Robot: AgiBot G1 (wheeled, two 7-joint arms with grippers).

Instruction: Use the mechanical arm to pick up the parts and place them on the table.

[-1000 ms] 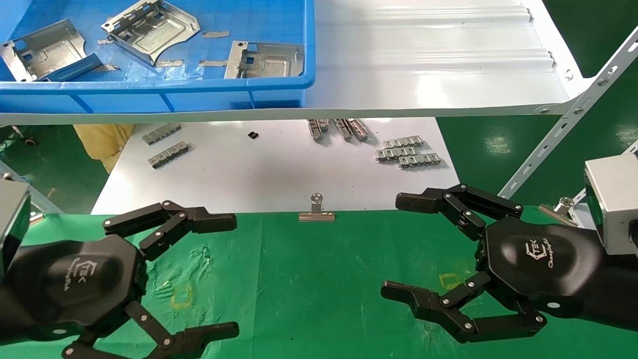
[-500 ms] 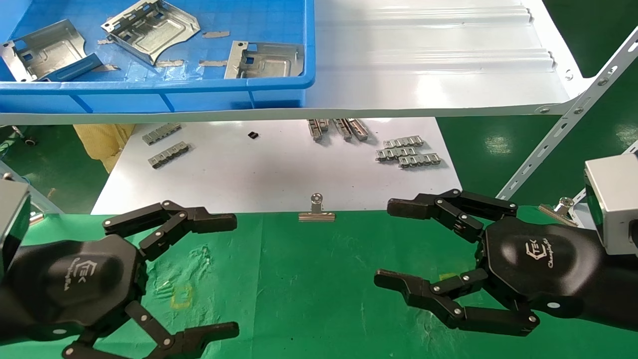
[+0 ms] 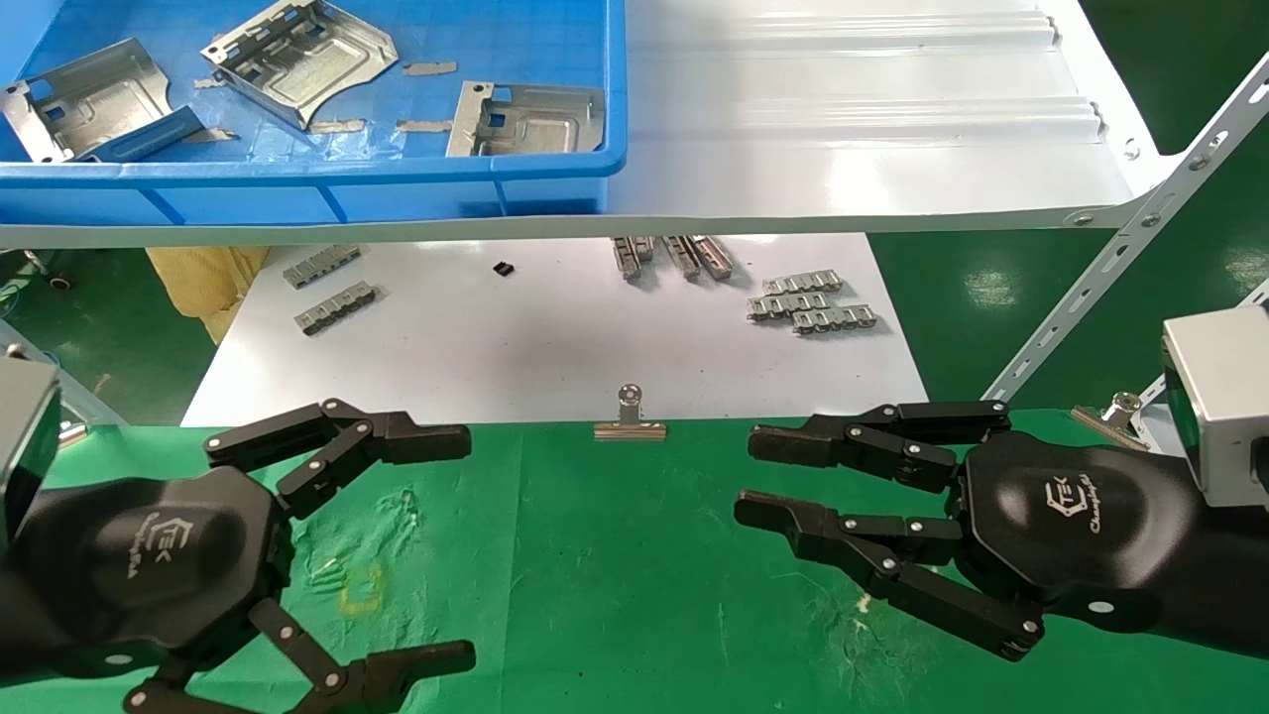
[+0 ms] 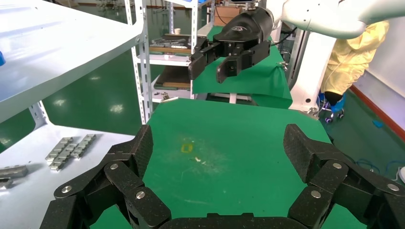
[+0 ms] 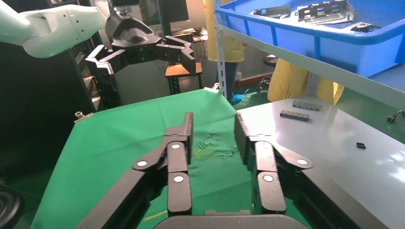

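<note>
Right hand (image 3: pixel 768 476): over the green table's (image 3: pixel 615 565) right side, fingers about half closed, holding nothing.
Left hand (image 3: pixel 451 540): left side, fingers wide apart.
Metal plates (image 3: pixel 525 119): far off, in the blue bin (image 3: pixel 397 183) on the shelf.

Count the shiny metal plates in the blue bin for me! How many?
3. One plate lies at the left end of the blue bin, one is propped up in the middle, and one sits by the right wall. More may be hidden beyond the picture's edge.

Binder clip (image 3: pixel 630 421) beside white board (image 3: pixel 516 347).
</note>
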